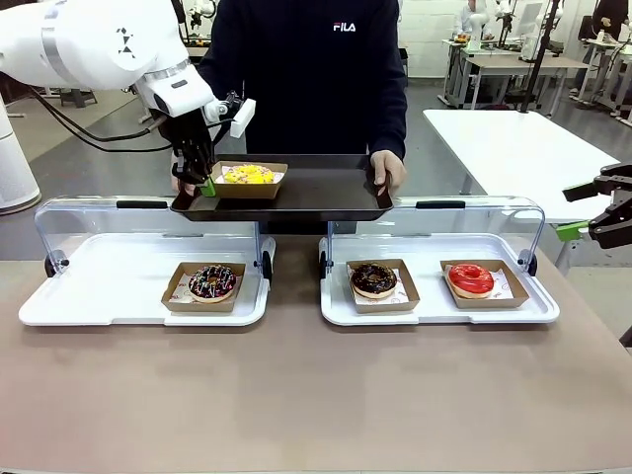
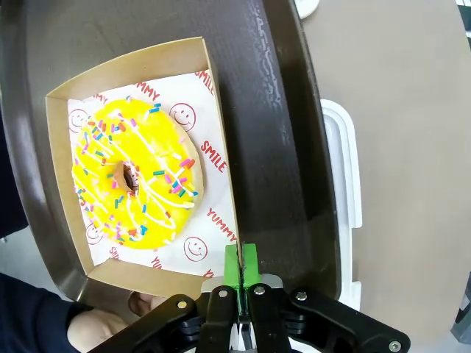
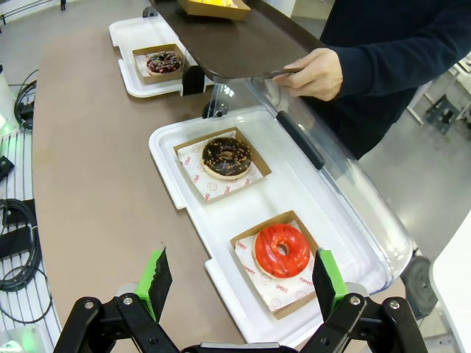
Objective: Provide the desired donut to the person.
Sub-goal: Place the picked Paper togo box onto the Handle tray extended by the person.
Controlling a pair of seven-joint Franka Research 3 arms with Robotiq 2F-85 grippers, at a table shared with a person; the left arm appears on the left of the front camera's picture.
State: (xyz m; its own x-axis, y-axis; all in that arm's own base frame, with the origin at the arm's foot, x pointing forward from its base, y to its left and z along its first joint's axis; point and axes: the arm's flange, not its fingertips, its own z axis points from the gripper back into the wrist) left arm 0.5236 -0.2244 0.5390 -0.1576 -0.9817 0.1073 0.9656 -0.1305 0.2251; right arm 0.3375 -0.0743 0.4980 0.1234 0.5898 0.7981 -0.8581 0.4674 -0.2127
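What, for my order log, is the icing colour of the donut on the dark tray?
The donut is yellow with coloured sprinkles; left wrist view shows it best.

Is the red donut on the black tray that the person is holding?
No, the red donut lies in the white tray on the table; the black tray carries the yellow donut.

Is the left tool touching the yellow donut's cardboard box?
Touching. The left wrist view shows the left tool shut on the cardboard box wall, beside the yellow donut.
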